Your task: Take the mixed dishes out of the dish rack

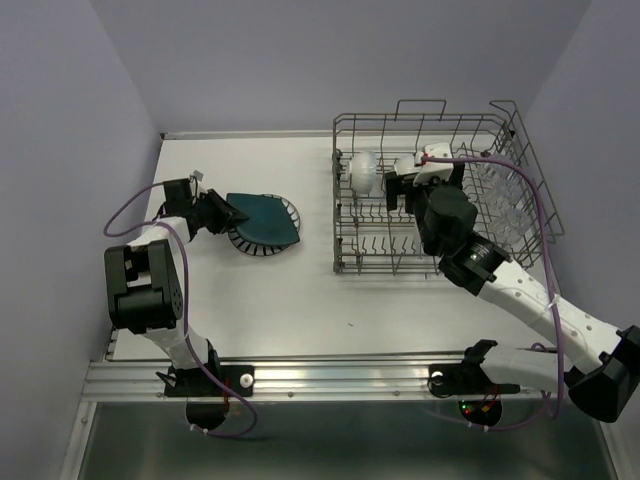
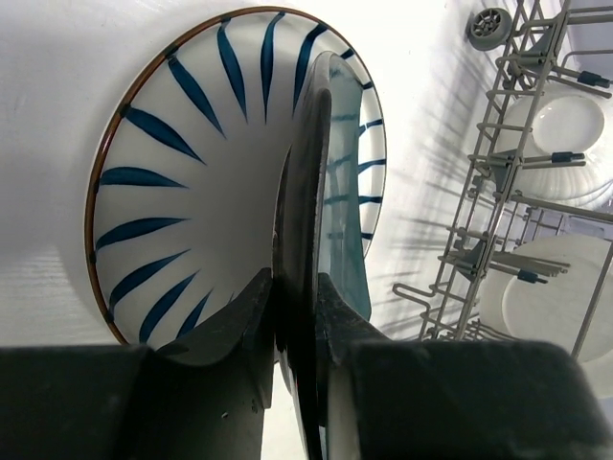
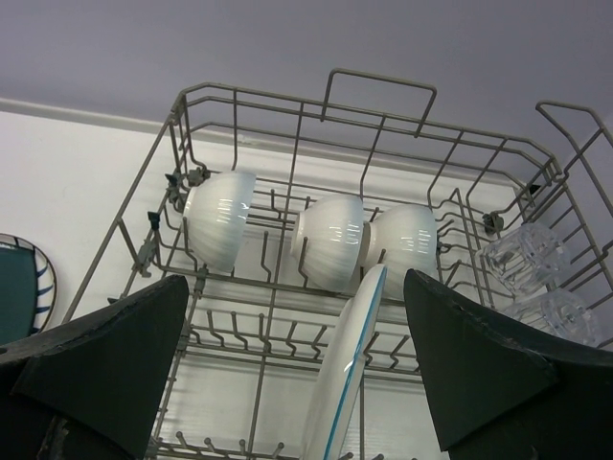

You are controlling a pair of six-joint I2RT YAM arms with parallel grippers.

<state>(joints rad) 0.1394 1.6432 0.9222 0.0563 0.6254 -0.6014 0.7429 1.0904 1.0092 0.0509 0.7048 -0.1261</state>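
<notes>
Clamped in my left jaws, the dark teal rounded-square plate (image 2: 335, 211) sits over a blue-striped plate (image 2: 182, 182); my right jaws gape, facing an upright white plate (image 3: 350, 364) edge-on.

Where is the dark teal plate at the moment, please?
The dark teal plate sits left of the dish rack in the top view, held in the jaws of the left gripper, over a blue-striped plate.

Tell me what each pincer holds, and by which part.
Left pincer is shut on the dark teal plate, clamping its rim. Right pincer is open and holds nothing.
</notes>
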